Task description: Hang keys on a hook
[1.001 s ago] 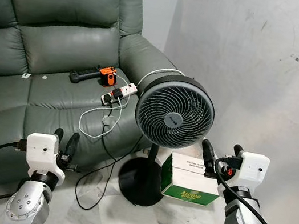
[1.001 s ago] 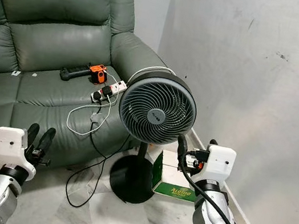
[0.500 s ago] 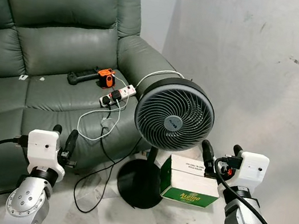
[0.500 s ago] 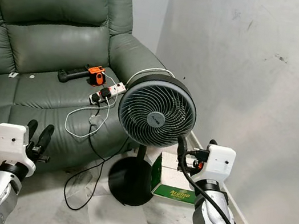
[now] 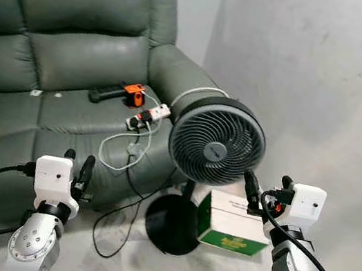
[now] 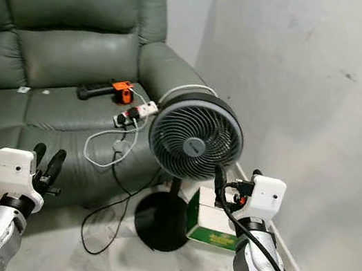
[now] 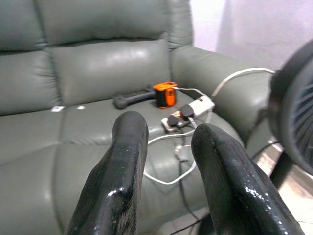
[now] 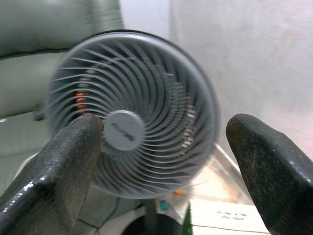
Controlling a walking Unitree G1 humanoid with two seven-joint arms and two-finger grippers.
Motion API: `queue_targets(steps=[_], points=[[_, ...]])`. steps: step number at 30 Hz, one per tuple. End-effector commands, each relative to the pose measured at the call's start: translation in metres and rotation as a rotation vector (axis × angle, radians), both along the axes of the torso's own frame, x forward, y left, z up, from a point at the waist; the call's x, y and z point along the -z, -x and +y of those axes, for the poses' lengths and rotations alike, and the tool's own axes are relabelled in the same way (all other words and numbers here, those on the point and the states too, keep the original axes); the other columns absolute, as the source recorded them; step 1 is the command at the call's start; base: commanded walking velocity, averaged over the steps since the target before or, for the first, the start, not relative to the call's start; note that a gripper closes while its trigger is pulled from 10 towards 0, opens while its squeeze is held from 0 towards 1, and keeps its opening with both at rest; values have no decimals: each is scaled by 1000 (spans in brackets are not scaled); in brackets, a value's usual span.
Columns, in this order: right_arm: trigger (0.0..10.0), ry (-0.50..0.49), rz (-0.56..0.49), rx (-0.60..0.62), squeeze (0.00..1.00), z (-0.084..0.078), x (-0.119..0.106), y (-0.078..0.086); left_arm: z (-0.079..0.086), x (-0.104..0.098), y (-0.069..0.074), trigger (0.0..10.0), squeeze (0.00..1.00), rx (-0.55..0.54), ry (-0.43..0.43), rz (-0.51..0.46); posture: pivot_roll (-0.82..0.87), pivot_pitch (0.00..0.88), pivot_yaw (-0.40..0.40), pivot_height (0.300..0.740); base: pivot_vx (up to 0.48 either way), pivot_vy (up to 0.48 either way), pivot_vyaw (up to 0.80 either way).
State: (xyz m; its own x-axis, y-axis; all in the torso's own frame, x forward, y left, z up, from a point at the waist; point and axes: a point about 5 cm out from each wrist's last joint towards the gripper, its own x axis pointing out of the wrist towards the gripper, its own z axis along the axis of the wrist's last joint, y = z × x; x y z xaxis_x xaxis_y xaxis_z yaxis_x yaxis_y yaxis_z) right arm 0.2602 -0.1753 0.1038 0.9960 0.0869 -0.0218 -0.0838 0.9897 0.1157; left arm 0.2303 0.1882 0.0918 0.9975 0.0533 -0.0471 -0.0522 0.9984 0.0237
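Scanning from my left: left end effector [image 5: 77, 168] raised before the green sofa [image 5: 53, 64], fingers slightly parted, holding nothing. At the seat's right edge lie a black-and-orange tool [image 5: 120, 91] and a power strip [image 5: 149, 116]. A standing fan [image 5: 216, 144] and a green box [image 5: 232, 223] follow. Right end effector [image 5: 266, 191] wide open, empty. I see neither keys nor hook; I judge searching must continue, turning slowly to avoid blur.

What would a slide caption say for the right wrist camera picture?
Open right gripper aimed at a grey pedestal fan, white wall behind.
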Motion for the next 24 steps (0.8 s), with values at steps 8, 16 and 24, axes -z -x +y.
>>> queue_targets(steps=[8, 16, 24], points=[[10000, -19, 20, -7, 0, -1, 2, -1, -1, 4, 0, 10000, 0, 8, 16, 27, 26, 33, -22, 740, 0, 0, 0], [10000, -24, 25, -11, 0, -2, 2, -1, 1, 4, 0, 10000, 0, 0, 40, 28, 22, 44, -24, 740, 0, 0, 0], [10000, -28, 29, -11, 0, -2, 2, -1, 1, 5, 0, 10000, 0, -2, 51, 32, 23, 45, -24, 740, -94, 0, 0]])
